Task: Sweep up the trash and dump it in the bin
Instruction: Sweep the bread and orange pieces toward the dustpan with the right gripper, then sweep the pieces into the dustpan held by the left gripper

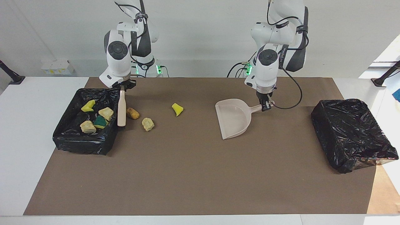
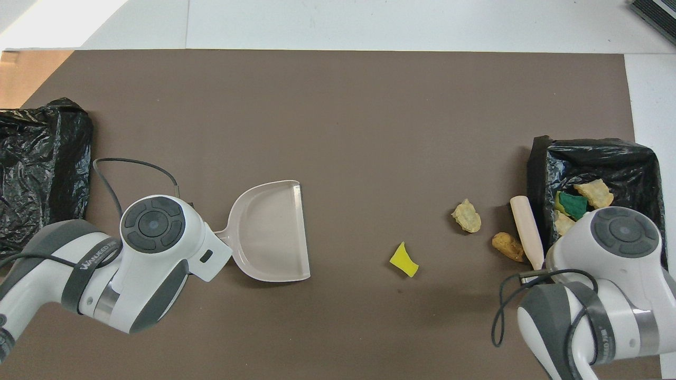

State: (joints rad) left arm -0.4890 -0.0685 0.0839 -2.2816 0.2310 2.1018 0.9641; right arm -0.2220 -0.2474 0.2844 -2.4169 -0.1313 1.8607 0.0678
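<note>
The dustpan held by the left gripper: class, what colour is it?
Pale beige all over. The dustpan shows best in the overhead view.

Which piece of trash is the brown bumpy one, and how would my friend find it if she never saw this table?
Start at the black-lined bin that has scraps in it, at the right arm's end of the table. Just beside its wall hangs the beige brush, and the golden-brown piece lies on the brown mat right next to it. It is darker and browner than the pale tan lump and the yellow chunk.
</note>
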